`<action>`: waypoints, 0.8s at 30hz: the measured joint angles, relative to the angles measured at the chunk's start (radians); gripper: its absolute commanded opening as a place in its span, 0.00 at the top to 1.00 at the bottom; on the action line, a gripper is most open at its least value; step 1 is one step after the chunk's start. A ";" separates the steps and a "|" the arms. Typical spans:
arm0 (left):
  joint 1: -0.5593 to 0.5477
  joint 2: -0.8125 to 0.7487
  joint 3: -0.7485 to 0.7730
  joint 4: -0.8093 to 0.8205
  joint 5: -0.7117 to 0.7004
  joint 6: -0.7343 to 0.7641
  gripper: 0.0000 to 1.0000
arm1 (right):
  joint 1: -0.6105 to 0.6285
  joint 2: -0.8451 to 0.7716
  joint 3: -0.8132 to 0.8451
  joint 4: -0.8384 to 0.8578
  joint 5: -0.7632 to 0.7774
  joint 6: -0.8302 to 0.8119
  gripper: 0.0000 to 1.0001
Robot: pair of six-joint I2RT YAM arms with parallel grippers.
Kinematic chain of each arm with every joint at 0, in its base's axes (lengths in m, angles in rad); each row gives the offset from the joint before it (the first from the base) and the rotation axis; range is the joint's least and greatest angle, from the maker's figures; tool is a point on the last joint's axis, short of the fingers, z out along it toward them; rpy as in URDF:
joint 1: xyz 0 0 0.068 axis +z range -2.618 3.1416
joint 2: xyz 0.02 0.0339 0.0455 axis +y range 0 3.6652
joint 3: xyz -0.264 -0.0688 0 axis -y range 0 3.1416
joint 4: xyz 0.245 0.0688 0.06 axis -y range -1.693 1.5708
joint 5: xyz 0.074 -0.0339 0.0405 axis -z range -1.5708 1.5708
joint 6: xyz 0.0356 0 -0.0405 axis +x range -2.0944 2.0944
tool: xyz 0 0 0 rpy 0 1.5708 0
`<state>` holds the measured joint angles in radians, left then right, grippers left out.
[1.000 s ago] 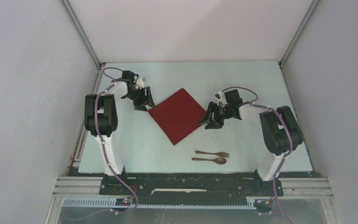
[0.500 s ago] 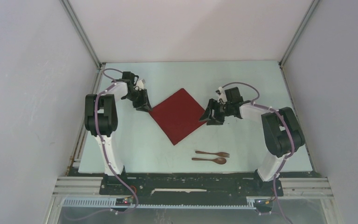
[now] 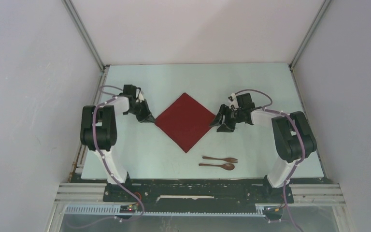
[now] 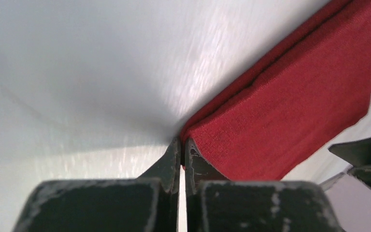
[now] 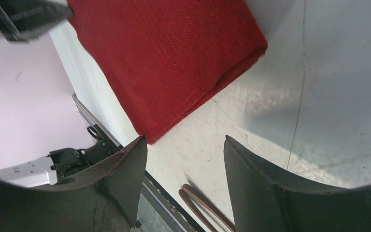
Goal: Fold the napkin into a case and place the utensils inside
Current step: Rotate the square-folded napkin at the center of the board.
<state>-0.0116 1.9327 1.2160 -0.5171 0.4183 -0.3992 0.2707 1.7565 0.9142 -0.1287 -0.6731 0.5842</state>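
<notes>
The dark red napkin (image 3: 185, 121) lies on the table as a diamond, and its edge shows two layers in the left wrist view (image 4: 290, 96). My left gripper (image 3: 149, 118) is at the cloth's left corner. Its jaws are shut, with the corner pinched between the tips (image 4: 182, 141). My right gripper (image 3: 221, 123) hovers open just off the right corner, and nothing is between its fingers (image 5: 183, 140). The napkin (image 5: 164, 53) lies ahead of those fingers. The utensils lie side by side near the front: a brown fork (image 3: 221, 159) and a spoon (image 3: 217, 166). Their handles (image 5: 207, 208) show in the right wrist view.
White enclosure walls stand close on the left, right and back. A metal frame post (image 3: 84, 36) runs up the back left corner. The black base rail (image 3: 198, 186) crosses the near table edge.
The left jaws have closed on the napkin's left corner and the left arm has swung nearer and outward. The cloth has turned and shifted slightly right. The right gripper moved a little right.
</notes>
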 measured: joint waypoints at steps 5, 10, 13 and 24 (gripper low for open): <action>0.011 -0.241 -0.343 0.181 -0.020 -0.196 1.00 | -0.008 0.018 -0.005 0.064 -0.001 0.063 0.34; 0.025 -0.527 -0.713 0.424 -0.037 -0.449 1.00 | -0.001 0.099 -0.004 0.187 -0.013 0.138 0.35; 0.000 -0.708 -0.924 0.587 -0.068 -0.623 1.00 | 0.013 0.156 0.026 0.246 -0.045 0.188 0.36; -0.163 -1.314 -1.205 0.570 -0.305 -0.966 1.00 | 0.117 0.338 0.251 0.363 0.010 0.252 0.39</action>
<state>-0.1741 0.6186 0.0109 0.0528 0.1131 -1.3655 0.3878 2.0949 1.1648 0.2340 -0.6636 0.8360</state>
